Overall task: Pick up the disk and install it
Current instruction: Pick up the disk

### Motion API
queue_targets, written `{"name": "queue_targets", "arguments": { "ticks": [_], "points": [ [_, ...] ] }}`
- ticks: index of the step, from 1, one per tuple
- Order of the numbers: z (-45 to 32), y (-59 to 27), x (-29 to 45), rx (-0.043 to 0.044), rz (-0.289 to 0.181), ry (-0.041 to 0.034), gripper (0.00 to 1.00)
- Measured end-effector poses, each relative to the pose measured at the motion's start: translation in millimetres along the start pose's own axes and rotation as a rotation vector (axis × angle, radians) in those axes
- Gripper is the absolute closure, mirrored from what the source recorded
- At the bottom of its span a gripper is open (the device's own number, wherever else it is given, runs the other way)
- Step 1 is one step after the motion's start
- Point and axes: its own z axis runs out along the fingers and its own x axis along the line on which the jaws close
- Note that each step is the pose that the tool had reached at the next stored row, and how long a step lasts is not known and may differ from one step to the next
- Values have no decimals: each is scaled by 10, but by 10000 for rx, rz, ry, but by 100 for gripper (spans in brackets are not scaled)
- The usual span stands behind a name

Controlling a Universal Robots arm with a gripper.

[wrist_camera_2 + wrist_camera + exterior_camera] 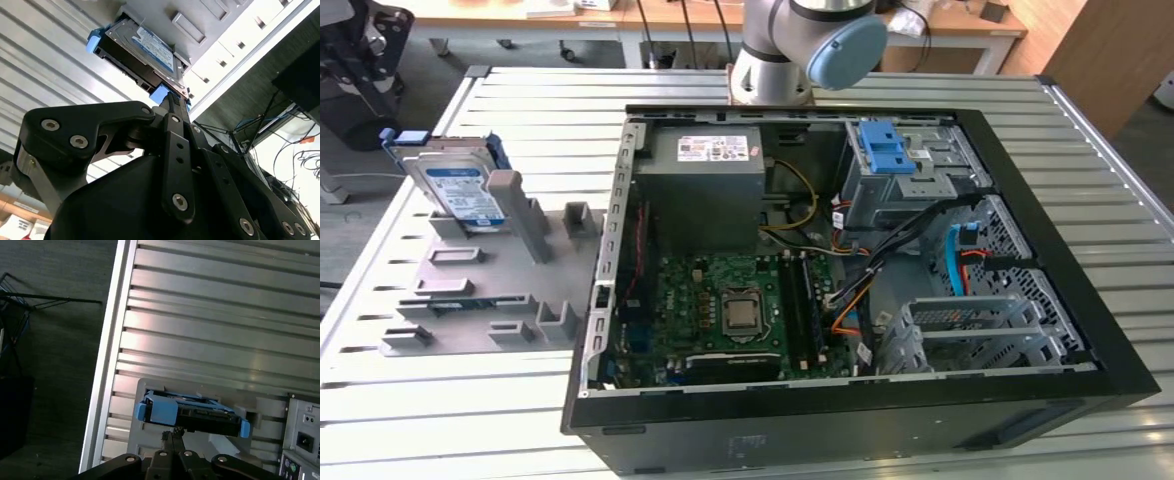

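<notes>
An open computer case (854,250) sits beside the grey holder (467,290). The disk (460,190) stands in that holder, long axis tilted upward. The hand (173,433) is clenched, empty.

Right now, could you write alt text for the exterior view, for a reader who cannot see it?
The disk stands on edge in a grey holder at the exterior view's left, on a slatted metal table. Beside it lies an open computer case, and the robot arm rises beyond the case.
</notes>
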Motion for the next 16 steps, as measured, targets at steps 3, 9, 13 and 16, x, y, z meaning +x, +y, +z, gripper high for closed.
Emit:
{"name": "queue_targets", "arguments": {
  "ticks": [3,9,13,16],
  "points": [
    [2,0,0,-3,-540,24,89],
    [3,0,0,-10,-1591,70,89],
    [4,0,0,-11,-1704,74,89],
    [4,0,0,-11,-1705,74,89]
  ]
}}
